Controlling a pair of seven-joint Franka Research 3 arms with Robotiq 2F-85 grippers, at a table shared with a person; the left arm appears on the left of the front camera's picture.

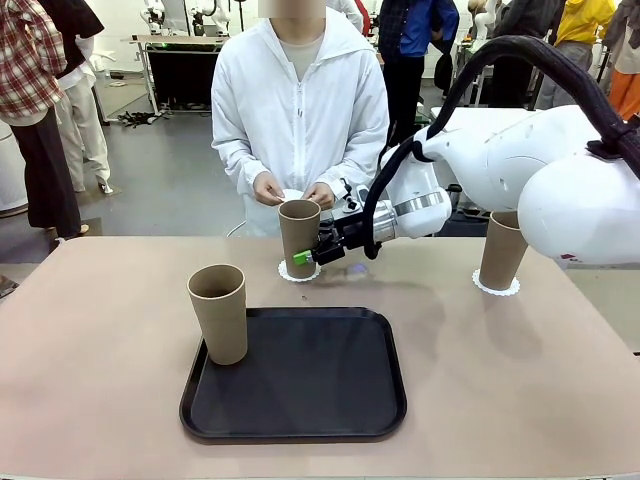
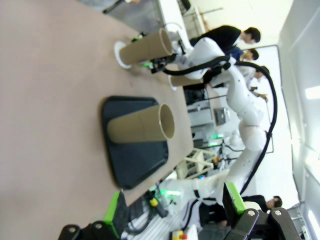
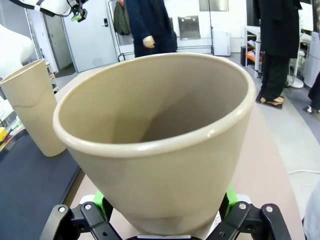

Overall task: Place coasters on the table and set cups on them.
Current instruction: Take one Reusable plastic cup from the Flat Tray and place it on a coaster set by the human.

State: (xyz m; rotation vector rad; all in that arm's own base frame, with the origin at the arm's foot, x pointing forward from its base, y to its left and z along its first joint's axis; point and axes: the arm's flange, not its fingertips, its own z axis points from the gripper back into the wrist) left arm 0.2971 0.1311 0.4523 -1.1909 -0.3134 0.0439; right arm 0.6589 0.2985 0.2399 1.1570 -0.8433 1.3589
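Right gripper (image 1: 303, 257): fingers straddle the middle tan tapered matte tumbler (image 1: 299, 232) low on its wall. Left gripper (image 2: 174, 207): fingers (image 2: 233, 199) spread wide with nothing between them.

The middle tumbler stands upright on a round white scalloped paper doily (image 1: 298, 272) at the far side of the beige bench (image 1: 100, 350), just in front of the person's hands (image 1: 268, 189). In the right wrist view its base sits centred between the two green pads (image 3: 100, 197), one on each side. Can't tell whether they press on it or have let go. A second tan tumbler (image 1: 502, 250) stands upright on its own white doily (image 1: 497, 288) at far right, well apart from both sets of fingers. A third tan tumbler (image 1: 218, 312) stands upright at the left edge of the black rounded-square tray (image 1: 300, 400). The person holds another white doily (image 1: 291, 194) between both hands.
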